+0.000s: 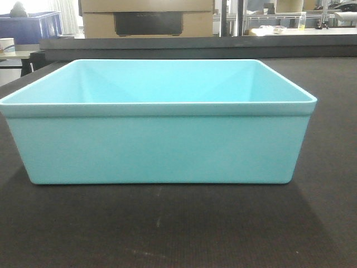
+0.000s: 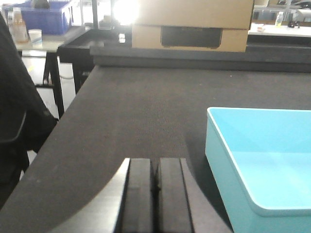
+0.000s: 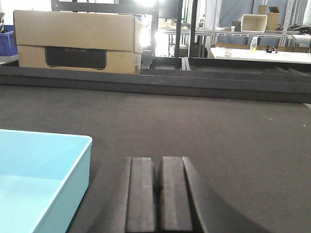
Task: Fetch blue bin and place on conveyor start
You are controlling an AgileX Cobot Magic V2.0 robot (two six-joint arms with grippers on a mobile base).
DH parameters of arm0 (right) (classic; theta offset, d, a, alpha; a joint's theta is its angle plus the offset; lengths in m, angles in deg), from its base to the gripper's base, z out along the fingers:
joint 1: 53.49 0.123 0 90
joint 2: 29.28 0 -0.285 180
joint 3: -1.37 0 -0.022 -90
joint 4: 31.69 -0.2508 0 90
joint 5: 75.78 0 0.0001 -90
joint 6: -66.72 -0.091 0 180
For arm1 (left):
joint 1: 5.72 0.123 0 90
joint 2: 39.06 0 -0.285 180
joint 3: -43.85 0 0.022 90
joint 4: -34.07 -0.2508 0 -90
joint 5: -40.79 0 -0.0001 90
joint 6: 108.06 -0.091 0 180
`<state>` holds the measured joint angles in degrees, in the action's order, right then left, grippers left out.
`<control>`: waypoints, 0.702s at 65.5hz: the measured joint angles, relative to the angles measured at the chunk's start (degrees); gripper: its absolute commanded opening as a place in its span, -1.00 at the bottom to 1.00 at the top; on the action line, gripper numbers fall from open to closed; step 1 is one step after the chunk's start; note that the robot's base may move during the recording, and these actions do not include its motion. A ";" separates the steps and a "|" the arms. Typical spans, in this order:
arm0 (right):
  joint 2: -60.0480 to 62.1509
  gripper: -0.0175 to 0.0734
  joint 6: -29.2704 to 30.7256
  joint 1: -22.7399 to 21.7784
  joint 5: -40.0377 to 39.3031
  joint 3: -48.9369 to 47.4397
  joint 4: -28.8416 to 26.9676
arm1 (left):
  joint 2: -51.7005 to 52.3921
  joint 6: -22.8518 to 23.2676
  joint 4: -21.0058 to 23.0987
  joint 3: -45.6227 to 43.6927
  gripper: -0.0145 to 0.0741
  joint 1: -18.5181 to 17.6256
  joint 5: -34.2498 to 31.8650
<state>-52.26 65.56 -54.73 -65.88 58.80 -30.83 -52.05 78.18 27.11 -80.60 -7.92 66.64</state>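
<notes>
The blue bin (image 1: 159,145) is a light turquoise tub standing upright and empty on the dark charcoal conveyor belt (image 1: 167,229). In the left wrist view the bin (image 2: 262,165) lies to the right of my left gripper (image 2: 155,167), whose black pads are pressed together with nothing between them, apart from the bin's wall. In the right wrist view the bin (image 3: 39,179) lies to the left of my right gripper (image 3: 159,165), also shut on nothing and clear of the bin. Neither gripper shows in the front view.
A cardboard box (image 1: 148,19) stands beyond the belt's raised far rail (image 1: 195,47). A dark blue crate (image 2: 48,17) and bottles sit on a table at far left. A dark chair (image 2: 19,121) stands off the belt's left edge. Shelves and tables (image 3: 257,51) lie behind.
</notes>
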 measured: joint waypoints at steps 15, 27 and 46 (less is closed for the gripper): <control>0.00 -0.97 0.00 0.00 -0.05 0.00 0.00 | 4.74 -3.33 2.63 11.66 -0.92 3.87 -10.72; 0.12 -0.97 0.00 -0.03 -0.14 0.00 0.00 | 4.84 -3.65 3.27 20.73 -0.92 4.17 -18.49; 0.12 -0.97 0.00 -0.13 -0.14 0.00 0.00 | 4.89 -3.59 3.50 21.79 -0.92 4.17 -21.44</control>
<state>-52.14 65.56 -54.85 -66.03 58.80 -30.83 -47.16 74.59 30.61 -58.80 -3.74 45.20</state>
